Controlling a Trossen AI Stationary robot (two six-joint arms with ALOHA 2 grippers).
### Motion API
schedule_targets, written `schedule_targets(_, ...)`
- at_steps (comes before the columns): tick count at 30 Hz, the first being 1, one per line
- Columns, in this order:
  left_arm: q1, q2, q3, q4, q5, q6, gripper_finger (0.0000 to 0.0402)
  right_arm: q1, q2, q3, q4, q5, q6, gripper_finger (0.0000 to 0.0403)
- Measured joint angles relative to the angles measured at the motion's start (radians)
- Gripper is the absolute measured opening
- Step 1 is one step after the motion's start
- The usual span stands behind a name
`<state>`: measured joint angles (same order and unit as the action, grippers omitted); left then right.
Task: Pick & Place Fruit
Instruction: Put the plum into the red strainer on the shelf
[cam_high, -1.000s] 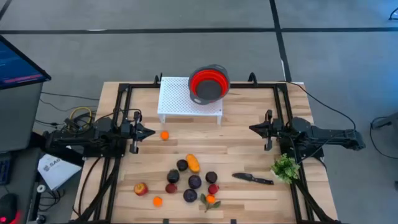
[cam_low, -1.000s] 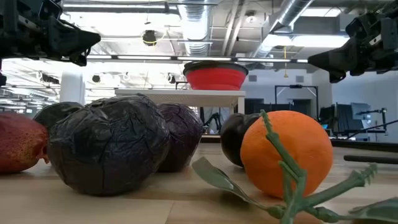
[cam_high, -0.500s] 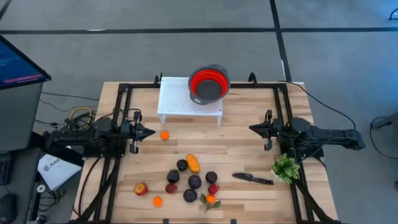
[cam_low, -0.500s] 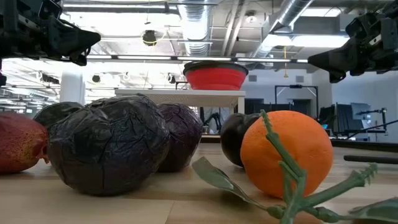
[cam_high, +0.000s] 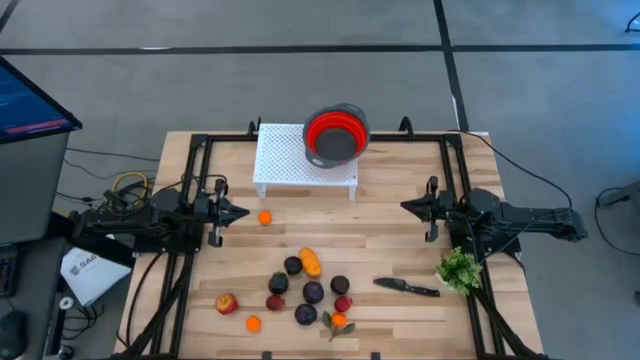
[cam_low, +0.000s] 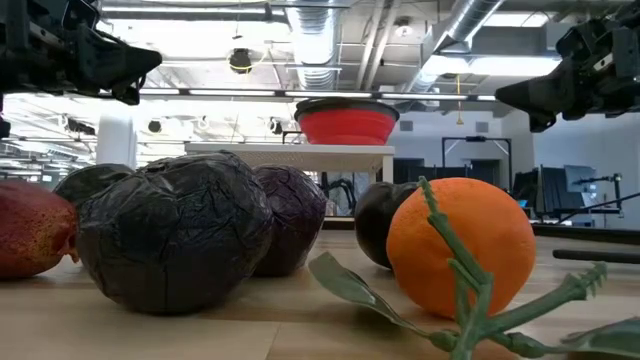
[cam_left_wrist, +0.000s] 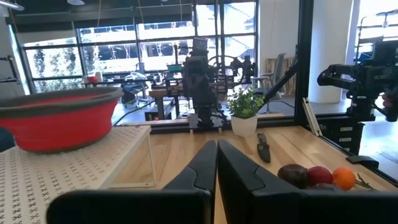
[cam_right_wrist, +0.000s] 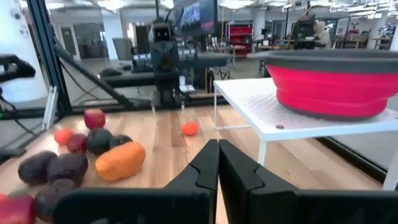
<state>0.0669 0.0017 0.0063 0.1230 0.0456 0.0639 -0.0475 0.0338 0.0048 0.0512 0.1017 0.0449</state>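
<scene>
The elongated orange fruit (cam_high: 312, 262) lies flat (long axis running near-to-far).

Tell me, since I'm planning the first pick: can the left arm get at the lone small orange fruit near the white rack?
Probably yes. The small orange fruit lies alone on bare wood just ahead of the left claw, apart from the fruit cluster. The claw is shut, so it must open first.

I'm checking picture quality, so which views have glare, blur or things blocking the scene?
Low view: bright ceiling lights glare behind the red bowl; the purple fruit and leafy orange fill the foreground. Left wrist view: windows glare, and the left pincer looks soft.
</scene>
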Motion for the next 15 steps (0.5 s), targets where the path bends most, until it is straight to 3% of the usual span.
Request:
schedule_targets(7,0.0,0.0,0.0,0.023,0.003,0.0,0.0008,0.006,0.0,0.0,0.188,0.009,0.402,0.0005)
schedule_targets(13,0.0,0.0,0.0,0.029,0.003,0.0,0.0008,0.022,0.008,0.0,0.379,0.029,0.419,0.0005)
schedule_targets(15,0.0,0.0,0.0,0.036,0.002,0.008,0.0008,0.057,0.088,0.0,0.437,0.038,0.395,0.0004)
